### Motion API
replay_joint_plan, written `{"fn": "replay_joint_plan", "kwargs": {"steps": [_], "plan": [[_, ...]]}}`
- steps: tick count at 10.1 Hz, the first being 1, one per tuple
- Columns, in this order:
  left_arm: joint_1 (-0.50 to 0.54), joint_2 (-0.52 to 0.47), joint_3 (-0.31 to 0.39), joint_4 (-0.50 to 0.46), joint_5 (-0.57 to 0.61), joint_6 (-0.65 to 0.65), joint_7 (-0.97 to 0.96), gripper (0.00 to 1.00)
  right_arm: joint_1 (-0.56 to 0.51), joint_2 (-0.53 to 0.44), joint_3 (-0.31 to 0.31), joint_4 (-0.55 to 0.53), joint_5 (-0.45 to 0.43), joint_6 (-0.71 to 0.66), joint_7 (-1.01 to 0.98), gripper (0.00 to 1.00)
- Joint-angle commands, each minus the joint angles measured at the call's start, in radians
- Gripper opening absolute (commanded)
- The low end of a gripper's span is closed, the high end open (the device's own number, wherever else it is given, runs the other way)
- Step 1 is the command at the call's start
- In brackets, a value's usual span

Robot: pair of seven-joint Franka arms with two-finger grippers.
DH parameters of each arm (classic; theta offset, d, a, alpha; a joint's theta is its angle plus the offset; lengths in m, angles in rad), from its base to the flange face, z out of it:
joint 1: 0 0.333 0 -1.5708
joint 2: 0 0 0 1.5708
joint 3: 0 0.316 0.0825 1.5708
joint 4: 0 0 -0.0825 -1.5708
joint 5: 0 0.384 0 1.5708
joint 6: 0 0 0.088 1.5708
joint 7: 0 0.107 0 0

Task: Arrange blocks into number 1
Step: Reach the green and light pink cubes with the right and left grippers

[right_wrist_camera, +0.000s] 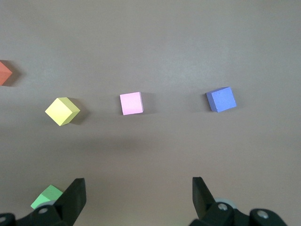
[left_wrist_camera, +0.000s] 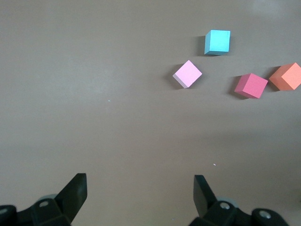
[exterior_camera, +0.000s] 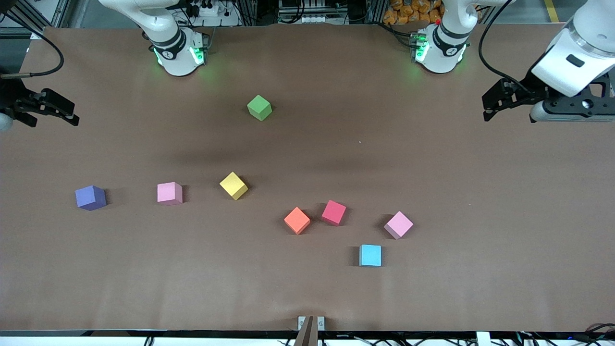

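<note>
The green block point(exterior_camera: 259, 107) lies alone, closest to the robots' bases. The yellow block point(exterior_camera: 233, 185) sits mid-table beside one pink block point(exterior_camera: 169, 193). The red block point(exterior_camera: 334, 212) is nearer the front camera, with the second pink block point(exterior_camera: 398, 224) toward the left arm's end. My left gripper point(exterior_camera: 489, 109) hangs open and empty over the left arm's end of the table, seeing the pink block point(left_wrist_camera: 187, 74) and red block point(left_wrist_camera: 251, 85). My right gripper point(exterior_camera: 73, 115) hangs open and empty over the right arm's end, seeing the yellow block point(right_wrist_camera: 62, 111) and pink block point(right_wrist_camera: 131, 103).
An orange cube point(exterior_camera: 297, 220) almost touches the red one. A light blue cube point(exterior_camera: 370, 255) lies nearest the front camera. A blue cube point(exterior_camera: 90, 197) sits toward the right arm's end. The brown table cover point(exterior_camera: 480, 192) spans the whole view.
</note>
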Motion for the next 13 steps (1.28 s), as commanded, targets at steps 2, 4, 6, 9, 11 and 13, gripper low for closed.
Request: {"fn": "replay_joint_plan", "kwargs": {"steps": [2, 4, 6, 9, 11, 13], "plan": [[0.001, 0.012, 0.0, 0.011, -0.012, -0.019, 0.018, 1.0, -0.009, -0.009, 0.005, -0.005, -0.008, -0.008, -0.005, 1.0], [-0.008, 0.073, -0.004, 0.01, -0.019, -0.007, 0.015, 1.0, -0.005, 0.001, 0.008, -0.013, 0.0, -0.008, -0.002, 1.0], [-0.017, 0.176, -0.008, 0.01, -0.025, 0.051, -0.035, 1.0, -0.005, 0.089, 0.073, -0.014, 0.041, 0.009, 0.042, 1.0], [-0.025, 0.298, -0.009, 0.014, -0.019, 0.169, -0.104, 1.0, 0.014, 0.188, 0.169, -0.027, 0.052, 0.101, 0.155, 1.0], [-0.031, 0.359, -0.009, 0.014, -0.016, 0.281, -0.168, 1.0, 0.054, 0.188, 0.199, -0.129, 0.052, 0.162, 0.162, 1.0], [-0.029, 0.432, -0.004, 0.017, -0.018, 0.436, -0.282, 1.0, 0.107, 0.157, 0.242, -0.226, 0.05, 0.188, 0.205, 1.0]]}}
